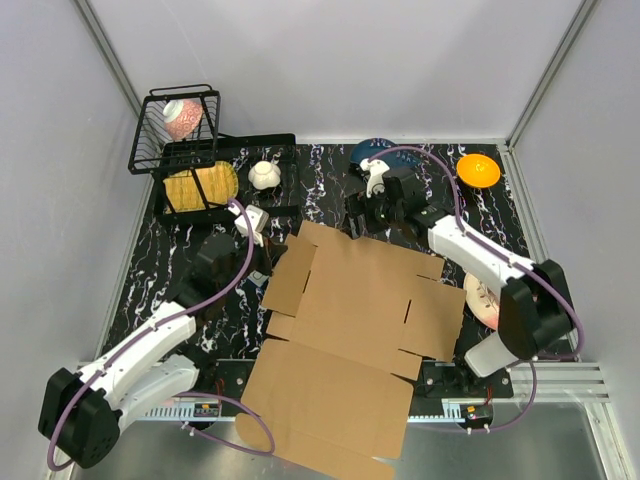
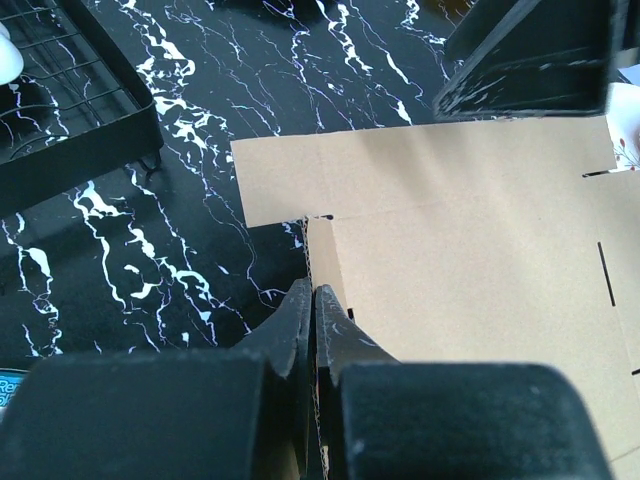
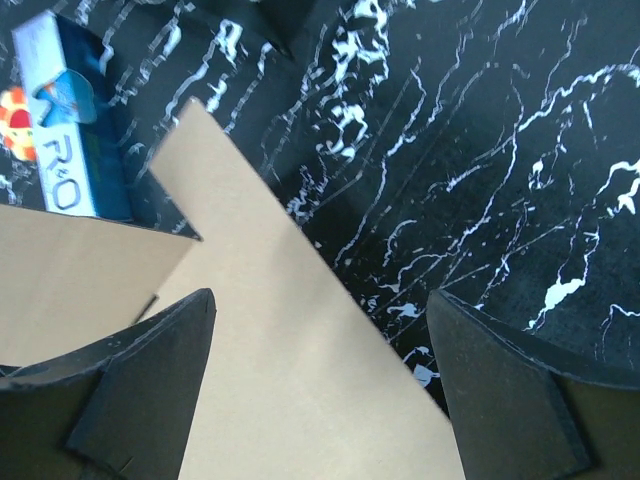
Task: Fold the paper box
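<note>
Where the black, white-veined table (image 1: 330, 170) reaches its near edge, the paper box (image 1: 350, 320) lies as a flat, unfolded sheet of brown cardboard. Its nearest panel hangs out over that edge between the two arm bases. The left gripper (image 2: 312, 298) is at the sheet's left side with its jaws pressed together. A sliver of the cardboard edge appears to be pinched between them, though the close view is tight. The right gripper (image 3: 320, 300) hovers over the flap at the sheet's far edge, its fingers (image 3: 150, 390) spread wide and holding nothing. Beyond the sheet stand a black wire basket (image 1: 148, 145), a small white pot (image 1: 264, 174) and an orange bowl (image 1: 478, 169).
</note>
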Controlling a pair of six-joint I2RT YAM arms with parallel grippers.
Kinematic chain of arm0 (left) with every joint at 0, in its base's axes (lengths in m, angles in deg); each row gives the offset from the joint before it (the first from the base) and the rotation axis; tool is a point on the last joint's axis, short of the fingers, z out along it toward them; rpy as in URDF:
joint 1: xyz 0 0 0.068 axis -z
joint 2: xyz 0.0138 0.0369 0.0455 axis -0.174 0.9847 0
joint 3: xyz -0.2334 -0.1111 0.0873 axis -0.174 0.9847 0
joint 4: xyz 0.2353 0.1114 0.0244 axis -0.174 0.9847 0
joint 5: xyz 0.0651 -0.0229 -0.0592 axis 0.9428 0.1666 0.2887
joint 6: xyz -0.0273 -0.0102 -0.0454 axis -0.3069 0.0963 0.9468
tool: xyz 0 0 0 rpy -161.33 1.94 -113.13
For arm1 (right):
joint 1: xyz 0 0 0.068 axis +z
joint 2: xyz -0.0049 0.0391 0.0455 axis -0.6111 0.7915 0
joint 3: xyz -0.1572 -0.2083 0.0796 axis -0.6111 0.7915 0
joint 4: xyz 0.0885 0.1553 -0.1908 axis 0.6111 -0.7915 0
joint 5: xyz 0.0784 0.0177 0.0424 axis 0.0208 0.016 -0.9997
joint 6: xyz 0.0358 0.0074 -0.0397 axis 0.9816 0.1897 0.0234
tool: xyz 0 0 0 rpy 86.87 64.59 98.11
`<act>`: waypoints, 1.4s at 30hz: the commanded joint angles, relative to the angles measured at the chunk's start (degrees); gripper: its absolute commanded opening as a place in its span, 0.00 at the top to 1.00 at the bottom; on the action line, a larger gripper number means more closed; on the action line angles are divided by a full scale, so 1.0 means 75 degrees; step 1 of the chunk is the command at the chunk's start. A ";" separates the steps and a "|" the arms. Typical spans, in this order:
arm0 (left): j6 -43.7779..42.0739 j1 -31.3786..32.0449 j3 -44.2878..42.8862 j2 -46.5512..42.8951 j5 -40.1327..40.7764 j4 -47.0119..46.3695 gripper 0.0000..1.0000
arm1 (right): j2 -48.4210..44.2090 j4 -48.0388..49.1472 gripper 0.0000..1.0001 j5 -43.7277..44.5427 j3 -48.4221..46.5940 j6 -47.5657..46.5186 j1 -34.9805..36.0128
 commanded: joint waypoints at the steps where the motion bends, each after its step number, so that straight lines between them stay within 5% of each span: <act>1: -0.0297 0.0058 0.0028 -0.0245 0.0280 -0.0652 1.00 | 0.0547 0.0132 0.09 -0.1314 -0.0010 -0.0486 -0.0325; 9: -0.0461 0.0152 0.0027 -0.0244 0.0279 -0.0676 1.00 | 0.1250 0.0554 0.11 -0.2276 -0.0102 -0.0779 -0.0700; 17: -0.0696 0.0292 0.0145 -0.0186 0.0608 -0.0804 1.00 | 0.2258 -0.0042 0.25 -0.3706 -0.0876 -0.1072 -0.0747; 31: -0.0403 0.0281 -0.0324 0.0306 0.0819 -0.0747 0.92 | 0.1791 0.0297 0.72 -0.3625 -0.0291 -0.1025 -0.0747; 35: -0.0274 0.0281 -0.0535 0.0411 0.0819 -0.0618 0.89 | 0.1522 0.0436 1.00 -0.3590 -0.0150 -0.0979 -0.0747; 36: -0.0239 0.0292 -0.0593 0.0435 0.0888 -0.0594 0.88 | 0.1405 0.0449 1.00 -0.3566 -0.0092 -0.0979 -0.0747; 42: -0.0039 0.0292 -0.1120 0.0564 0.1835 0.0131 0.49 | 0.0668 0.0461 1.00 -0.2538 0.0236 -0.1189 -0.0502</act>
